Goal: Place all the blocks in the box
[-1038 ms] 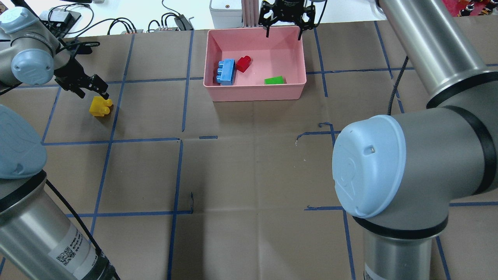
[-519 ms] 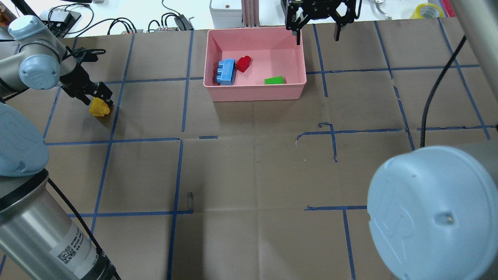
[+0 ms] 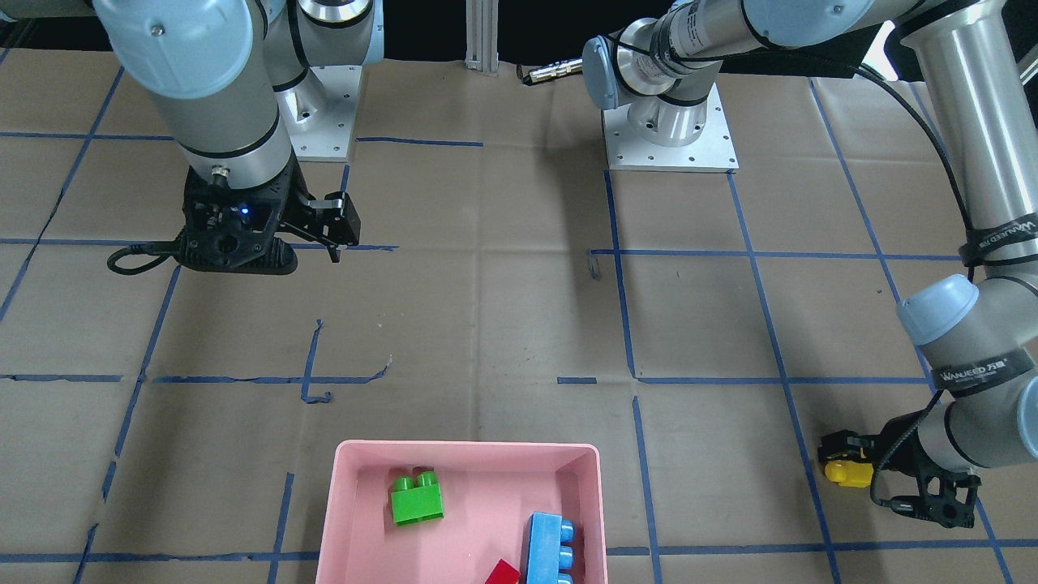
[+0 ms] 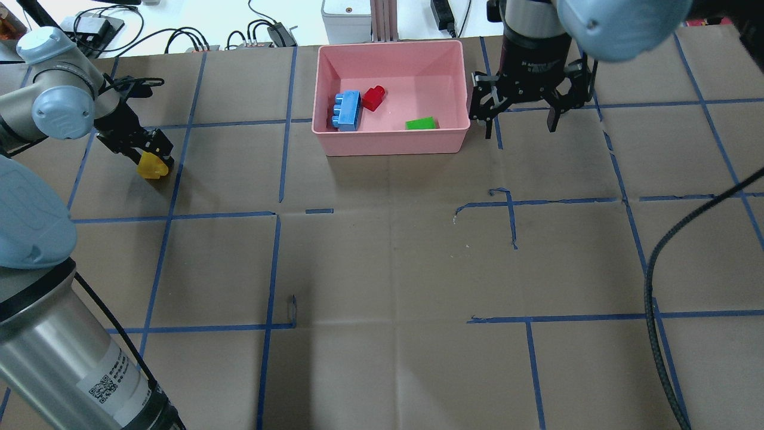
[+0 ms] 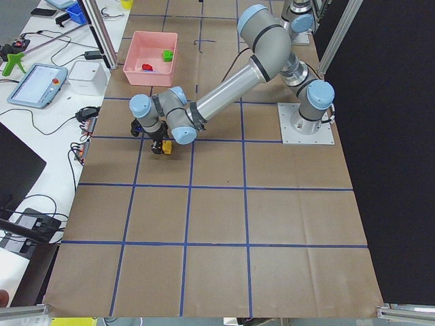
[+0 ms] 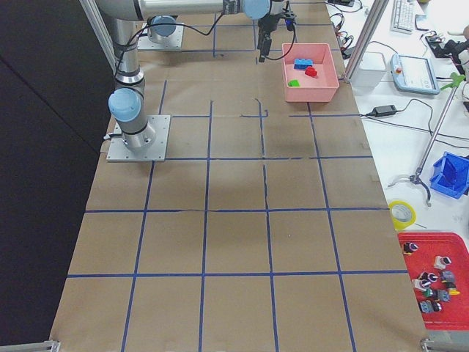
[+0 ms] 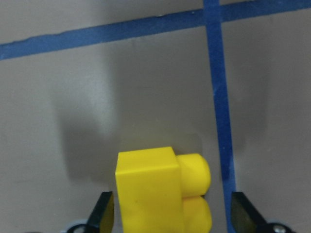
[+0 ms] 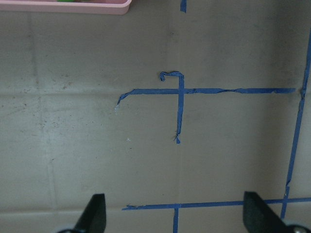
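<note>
The yellow block (image 7: 150,189) lies on the table at the far left (image 4: 149,168). My left gripper (image 4: 154,154) is low over it, open, with one finger on each side and a gap still showing at the stud side in the left wrist view. The pink box (image 4: 391,143) holds the blue block (image 4: 347,110), the red block (image 4: 374,97) and the green block (image 4: 421,123). My right gripper (image 4: 519,128) is open and empty, above the table just right of the box.
Blue tape lines grid the brown table cover (image 4: 382,269). Cables and small devices (image 4: 179,36) lie beyond the far edge. A white unit (image 4: 345,18) stands behind the box. My right arm's cable (image 4: 656,286) hangs over the right side.
My right gripper has moved from over the box's far rim to the right and nearer, beside the box. My left gripper has come down around the yellow block, which has stayed put.
</note>
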Robot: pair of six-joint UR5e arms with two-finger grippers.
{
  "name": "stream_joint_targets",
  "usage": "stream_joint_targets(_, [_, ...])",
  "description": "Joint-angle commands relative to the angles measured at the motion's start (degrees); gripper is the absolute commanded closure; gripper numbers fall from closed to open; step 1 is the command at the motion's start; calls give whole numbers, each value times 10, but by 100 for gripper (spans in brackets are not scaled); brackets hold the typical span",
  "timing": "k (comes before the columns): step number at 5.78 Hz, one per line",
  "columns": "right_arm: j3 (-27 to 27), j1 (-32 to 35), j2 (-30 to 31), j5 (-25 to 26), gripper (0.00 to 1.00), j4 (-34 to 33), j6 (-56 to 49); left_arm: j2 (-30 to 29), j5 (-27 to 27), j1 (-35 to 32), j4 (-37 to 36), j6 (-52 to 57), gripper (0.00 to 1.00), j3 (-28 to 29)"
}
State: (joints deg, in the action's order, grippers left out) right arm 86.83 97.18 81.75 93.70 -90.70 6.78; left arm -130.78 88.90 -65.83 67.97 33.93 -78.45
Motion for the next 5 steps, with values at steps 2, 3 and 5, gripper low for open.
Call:
stream_joint_targets(2, [88, 7, 78, 0, 0, -72, 2, 3, 20, 0, 8, 3, 78, 13])
stream_joint_targets(3, [91, 7, 102, 2, 0, -56, 3, 24, 34, -2, 23, 4, 91, 22])
stream_joint_targets(5, [77, 5, 126, 2, 0, -45, 3, 84, 34, -1, 172, 2, 96, 104])
